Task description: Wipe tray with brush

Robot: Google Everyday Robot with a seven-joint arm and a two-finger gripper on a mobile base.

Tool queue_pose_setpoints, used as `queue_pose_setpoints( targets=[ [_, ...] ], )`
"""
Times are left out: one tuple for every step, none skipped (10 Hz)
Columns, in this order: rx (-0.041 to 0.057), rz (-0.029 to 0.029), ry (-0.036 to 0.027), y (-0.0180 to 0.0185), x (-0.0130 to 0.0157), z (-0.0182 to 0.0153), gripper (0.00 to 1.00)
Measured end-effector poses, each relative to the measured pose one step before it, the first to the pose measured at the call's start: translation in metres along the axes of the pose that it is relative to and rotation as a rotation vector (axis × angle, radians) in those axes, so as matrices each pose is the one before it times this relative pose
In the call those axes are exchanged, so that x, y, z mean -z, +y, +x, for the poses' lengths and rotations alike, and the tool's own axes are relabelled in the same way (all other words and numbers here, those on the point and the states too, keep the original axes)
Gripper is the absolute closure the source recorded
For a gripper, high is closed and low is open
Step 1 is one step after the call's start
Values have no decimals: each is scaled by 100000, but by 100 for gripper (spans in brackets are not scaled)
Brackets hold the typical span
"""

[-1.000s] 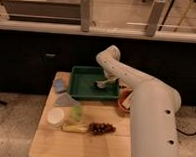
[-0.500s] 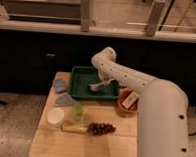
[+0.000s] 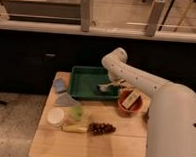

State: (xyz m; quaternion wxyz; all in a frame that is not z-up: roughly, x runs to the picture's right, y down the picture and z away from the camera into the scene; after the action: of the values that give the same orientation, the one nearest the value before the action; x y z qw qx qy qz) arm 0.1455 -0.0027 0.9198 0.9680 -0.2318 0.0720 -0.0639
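1. Wooden table (image 3: 112, 144), light top, things grouped on its far half. No brand, label or writing readable on anything here.
2. Far left: small blue-grey block (image 3: 59, 84), and just near of it a pale grey wedge-shaped piece (image 3: 65, 100).
3. Near-left: round white lid-like disc (image 3: 55, 116). Right of it a small green cup-like object (image 3: 77, 112).
4. Along the near side of those, a pale yellowish strip (image 3: 74, 128) lying flat, its right end meeting a dark grape-like cluster (image 3: 101, 128).
5. Centre, far side: the tray (image 3: 81, 84), green, shallow, raised rim, lying flat on the table. Its left part is bare.
6. Above the tray's right edge, near its near-right corner: the gripper (image 3: 105, 87), at the end of the arm (image 3: 136, 80), which bends down from above and comes in from the right.
7. A small dark-and-pale shape at the gripper is probably the brush (image 3: 102, 87), low over the tray floor. The claw is together, probably clamped on it; cannot tell whether the bristles touch the tray.
8. Right of the tray, just beside its near-right corner: a round brown bowl (image 3: 124, 105) holding a pale boxy item (image 3: 132, 99), tilted.
9. Far right: the robot's white body (image 3: 173, 132), filling the near-right corner.
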Motion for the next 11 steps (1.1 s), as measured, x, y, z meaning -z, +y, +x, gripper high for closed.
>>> queue_pose_setpoints(
  targets=[
    [-1211,783,914,-1069,-143,168,100],
    [-646,188,698,-623,-104,-46,100],
    [-272,817,-145,-905,87,-1035,100],
    [402,498,-899,-639,34,-1282,100],
    [806,258,-703,-290,101,-977,100],
    [1970,68,-1661,-21,123,-1385,100],
    [2975,-325,-1791,456,116,-1291,100],
    [2145,-428,-1179,579,101,-661,100],
    [3354,-1270,-988,1200,-181,-500,100],
    [2983,-1372,-865,1541,-8,-363,100],
    [1374,-934,-96,1027,-59,54,100]
  ],
)
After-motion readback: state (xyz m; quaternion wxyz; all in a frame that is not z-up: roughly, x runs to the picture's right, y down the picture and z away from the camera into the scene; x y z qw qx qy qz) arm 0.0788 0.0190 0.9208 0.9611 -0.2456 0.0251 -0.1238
